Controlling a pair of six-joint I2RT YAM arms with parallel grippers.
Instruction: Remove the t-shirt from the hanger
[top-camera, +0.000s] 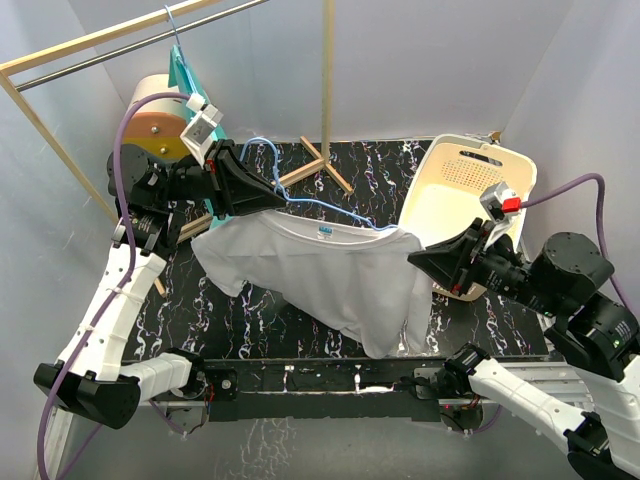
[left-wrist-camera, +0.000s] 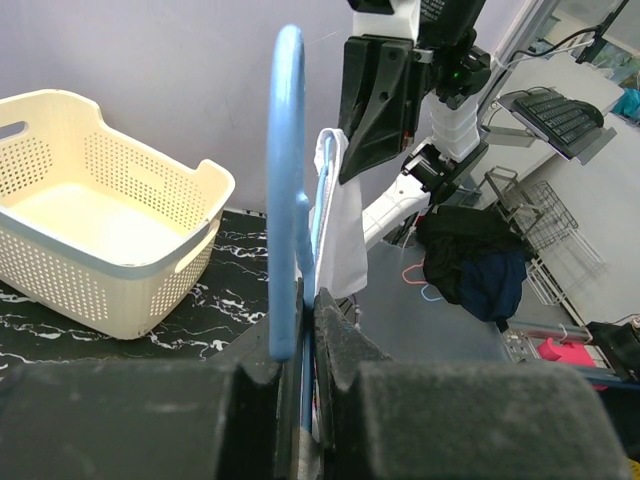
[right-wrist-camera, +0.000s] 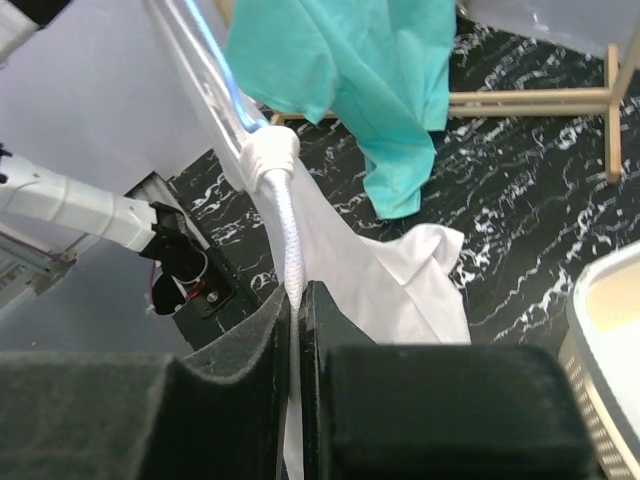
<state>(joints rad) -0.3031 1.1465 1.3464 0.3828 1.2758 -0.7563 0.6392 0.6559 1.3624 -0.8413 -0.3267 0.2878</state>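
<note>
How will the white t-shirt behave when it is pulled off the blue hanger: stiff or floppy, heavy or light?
Probably floppy: the white t-shirt sags in folds below the blue hanger and bunches into a cord where pinched. Likely light, as a thin hanger carries it. It may catch rather than slide, being gathered around the hanger's end.

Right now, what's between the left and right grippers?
The white t-shirt on its blue hanger spans the gap, left gripper to right gripper. Top view shows it.
</note>
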